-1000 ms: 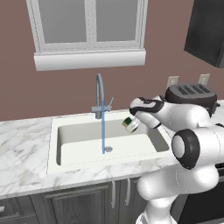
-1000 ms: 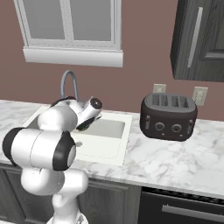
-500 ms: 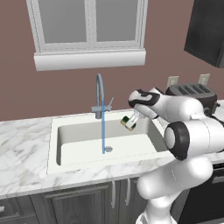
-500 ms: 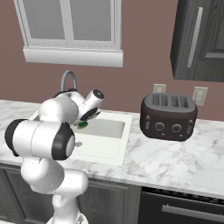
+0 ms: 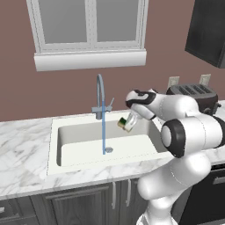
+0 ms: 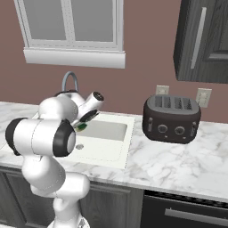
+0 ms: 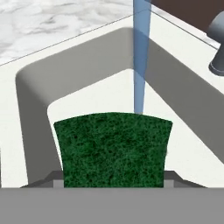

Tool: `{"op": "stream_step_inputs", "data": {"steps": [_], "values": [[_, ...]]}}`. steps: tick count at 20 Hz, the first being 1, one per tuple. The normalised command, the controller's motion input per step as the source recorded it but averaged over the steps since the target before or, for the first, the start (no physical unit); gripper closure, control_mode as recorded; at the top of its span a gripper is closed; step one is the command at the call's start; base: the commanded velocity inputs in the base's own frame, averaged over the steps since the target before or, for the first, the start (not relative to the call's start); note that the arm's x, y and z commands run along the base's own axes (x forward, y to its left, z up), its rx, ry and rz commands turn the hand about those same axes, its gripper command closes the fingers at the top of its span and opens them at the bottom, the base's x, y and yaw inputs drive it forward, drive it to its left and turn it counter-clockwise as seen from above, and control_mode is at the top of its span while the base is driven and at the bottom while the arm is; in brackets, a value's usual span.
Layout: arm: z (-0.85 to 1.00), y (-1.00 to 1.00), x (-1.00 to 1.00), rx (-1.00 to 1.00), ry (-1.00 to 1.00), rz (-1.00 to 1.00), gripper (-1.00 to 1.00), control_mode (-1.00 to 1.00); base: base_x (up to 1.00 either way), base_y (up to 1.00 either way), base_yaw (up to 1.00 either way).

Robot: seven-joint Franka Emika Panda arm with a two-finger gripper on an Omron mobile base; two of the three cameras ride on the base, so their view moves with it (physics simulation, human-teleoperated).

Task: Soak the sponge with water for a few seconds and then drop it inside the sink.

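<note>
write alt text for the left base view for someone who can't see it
A white robot arm's gripper holds a yellow and green sponge above an off-white sink, just right of a thin blue stream of water running from a grey gooseneck tap. A dark toaster sits on the marble counter behind the arm, to the right of a window.

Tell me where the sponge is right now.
In the left base view the sponge is held in the gripper above the right half of the sink, just right of the water stream and not yet touching it.
</note>
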Motion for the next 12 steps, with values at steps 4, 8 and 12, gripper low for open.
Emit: {"op": "stream_step_inputs", "data": {"steps": [4,8,12], "values": [[-0.13,0.24,0.0,0.0,-0.05,0.1,1.0,-1.0,0.0,0.0,0.0],[-0.16,0.22,0.0,0.0,-0.07,0.1,1.0,-1.0,0.0,0.0,0.0],[-0.04,0.14,-0.02,0.0,-0.06,0.09,1.0,-1.0,0.0,0.0,0.0]]}}
